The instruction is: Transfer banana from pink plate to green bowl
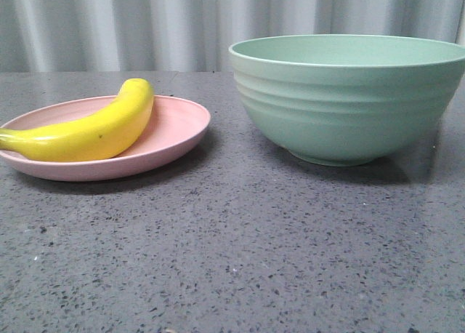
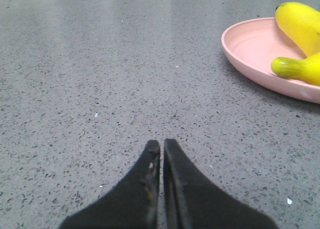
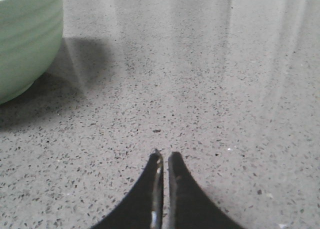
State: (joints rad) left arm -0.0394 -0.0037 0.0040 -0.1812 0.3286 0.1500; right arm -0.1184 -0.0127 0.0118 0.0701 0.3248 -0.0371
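The yellow banana (image 1: 94, 129) lies on the pink plate (image 1: 178, 126) at the left of the front view. The mint-green bowl (image 1: 349, 100) stands upright to its right, apart from the plate. Neither gripper shows in the front view. In the left wrist view my left gripper (image 2: 161, 142) is shut and empty, low over the grey table, with the plate (image 2: 250, 49) and banana (image 2: 300, 24) off to one side. In the right wrist view my right gripper (image 3: 165, 154) is shut and empty over bare table, with the bowl (image 3: 25, 39) at the frame's edge.
The grey speckled tabletop (image 1: 240, 246) spreads in front of the plate and the bowl. A pale pleated curtain (image 1: 145, 20) hangs behind the table.
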